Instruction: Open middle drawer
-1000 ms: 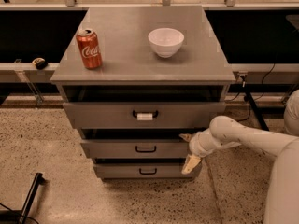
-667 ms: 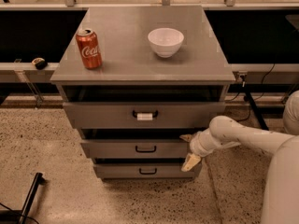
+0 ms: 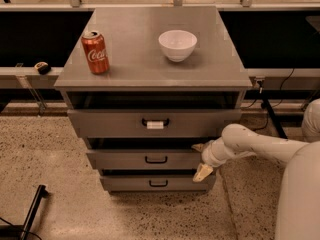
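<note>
Hovering at the right end of the middle drawer [image 3: 120, 160], the gripper [image 3: 200, 160] held its fingers spread apart, one above the front and one below, while the black loop handle [image 3: 156, 159] lay well aside at mid-width, along the drawer's long axis; contents hidden.

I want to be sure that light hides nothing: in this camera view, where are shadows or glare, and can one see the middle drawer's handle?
Camera view: warm light, no strong glare on the cabinet top; dark shadow fills the gaps above the drawers; the middle drawer has a black handle that shows plainly on its grey front; the gripper, at that drawer's right end, is well lit.
</note>
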`<state>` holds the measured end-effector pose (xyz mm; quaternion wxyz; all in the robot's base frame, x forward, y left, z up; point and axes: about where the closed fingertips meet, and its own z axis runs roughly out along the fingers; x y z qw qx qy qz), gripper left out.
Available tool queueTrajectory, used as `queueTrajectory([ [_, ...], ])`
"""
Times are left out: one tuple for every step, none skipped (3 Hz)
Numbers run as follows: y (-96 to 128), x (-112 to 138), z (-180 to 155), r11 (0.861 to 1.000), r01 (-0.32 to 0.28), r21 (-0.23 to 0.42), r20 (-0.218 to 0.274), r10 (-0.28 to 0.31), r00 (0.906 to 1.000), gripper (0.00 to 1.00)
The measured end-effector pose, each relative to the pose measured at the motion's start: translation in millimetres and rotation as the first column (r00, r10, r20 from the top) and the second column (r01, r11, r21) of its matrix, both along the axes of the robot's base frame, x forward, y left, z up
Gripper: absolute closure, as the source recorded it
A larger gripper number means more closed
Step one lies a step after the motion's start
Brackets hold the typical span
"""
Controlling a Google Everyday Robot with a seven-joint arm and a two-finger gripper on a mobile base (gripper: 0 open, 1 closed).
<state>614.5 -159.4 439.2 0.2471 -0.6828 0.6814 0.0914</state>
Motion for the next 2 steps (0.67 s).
queueTrajectory([
  [1.6,-0.7,-1.3,1.0,-0.002,0.0,-0.002,0.002,1.0,0.29],
  [10.7,-10.3,-6.8,1.0,-0.024,0.004,-0.019,0.024,0.9995,0.28],
])
